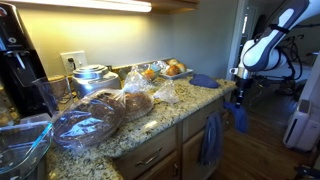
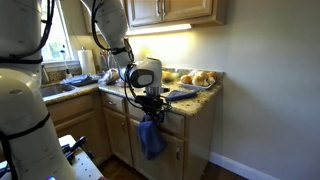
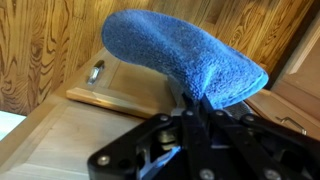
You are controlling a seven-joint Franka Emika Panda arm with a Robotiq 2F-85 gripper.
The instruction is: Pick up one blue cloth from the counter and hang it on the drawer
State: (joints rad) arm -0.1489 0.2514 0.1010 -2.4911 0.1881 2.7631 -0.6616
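One blue cloth [image 1: 240, 119] pinched in my gripper [image 1: 238, 92] off the tabletop [image 1: 160, 122] end

In an exterior view, my gripper hangs just past the end of the speckled tabletop. It is clamped on the cloth, which dangles limp below it. A second cloth [image 1: 210, 140] hangs on the cabinet front nearby, and a third cloth [image 1: 203, 80] lies on the tabletop. In an exterior view, my gripper [image 2: 148, 104] sits before the cabinets, just below the tabletop [image 2: 198, 102] edge, with the cloth [image 2: 150, 138] drooping beneath. In the wrist view, the cloth [image 3: 185, 50] bunches over my gripper [image 3: 190, 120]. A wooden drawer front [image 3: 125, 95] with a metal handle [image 3: 95, 72] is behind it.
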